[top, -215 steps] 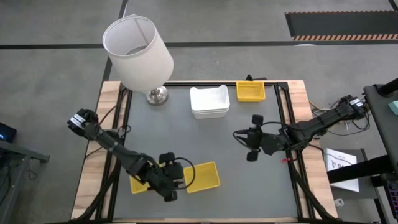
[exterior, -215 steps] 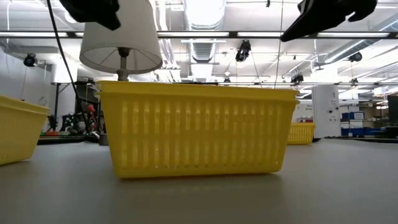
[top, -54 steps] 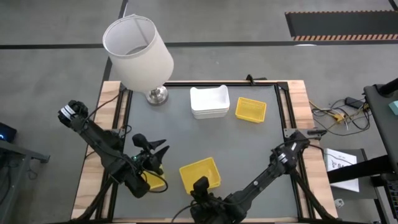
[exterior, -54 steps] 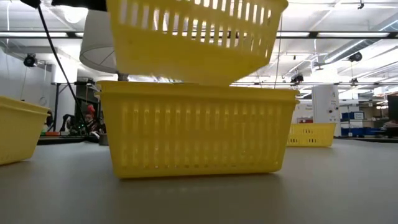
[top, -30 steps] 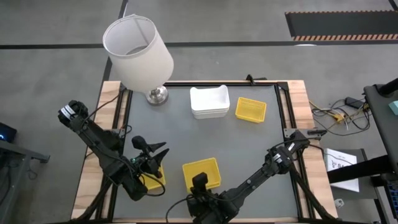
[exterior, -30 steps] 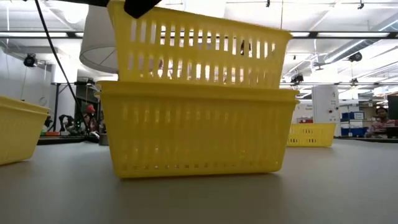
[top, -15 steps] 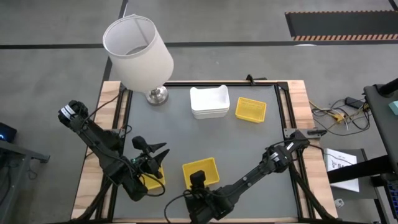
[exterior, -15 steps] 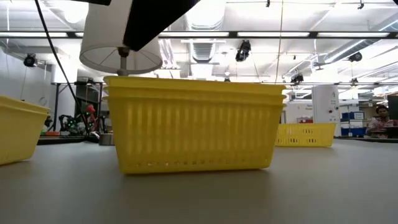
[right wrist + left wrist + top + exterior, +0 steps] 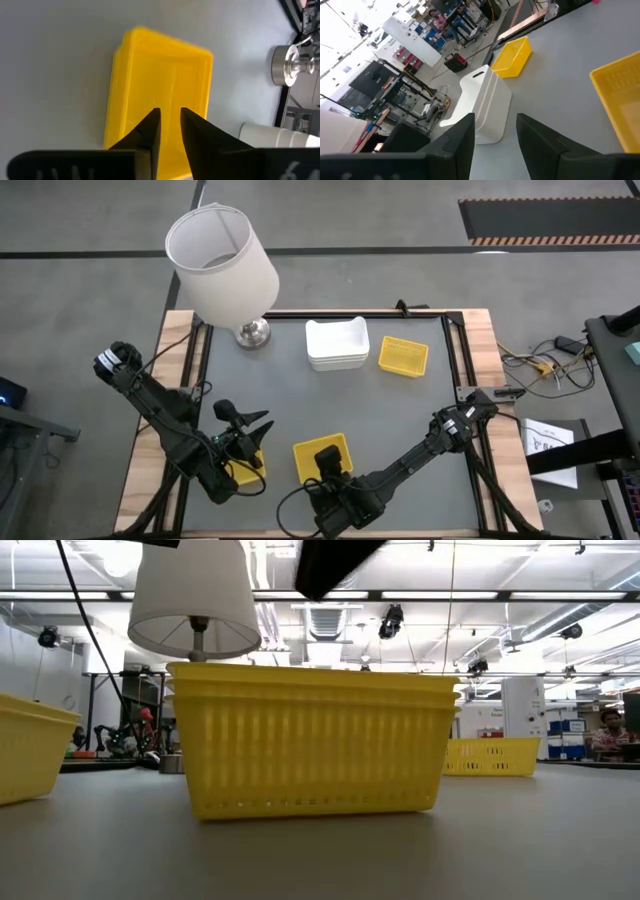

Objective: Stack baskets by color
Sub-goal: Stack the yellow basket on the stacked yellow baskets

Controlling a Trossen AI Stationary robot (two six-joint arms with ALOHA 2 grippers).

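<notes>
Right gripper (image 9: 170,125) hangs just over the two yellow baskets (image 9: 315,740) near the front edge of the table (image 9: 400,420), at about 6 o'clock. Its two dark fingers (image 9: 147,132) stand a little bit apart, with only a thin gap between them. Nothing is in that gap, and the yellow shows through it from below. The two yellow baskets sit one inside the other, and from the side both rims show, one just above the other. They rest flat on the table.

At about 7 o'clock the left gripper (image 9: 494,125) waits in the air. Its fingers are partly open and it has nothing in them. Another yellow basket (image 9: 243,472) lies on the table close by it, partly hidden under the arm.

Farther back, at about 12 o'clock, the white baskets (image 9: 337,343) sit in a neat pile. Just beside them, at about 1 o'clock, one more yellow basket (image 9: 403,356) lies alone, a bit turned. At about 11 o'clock, by the far corner, stands a big white lamp (image 9: 222,265) on a shiny foot.
</notes>
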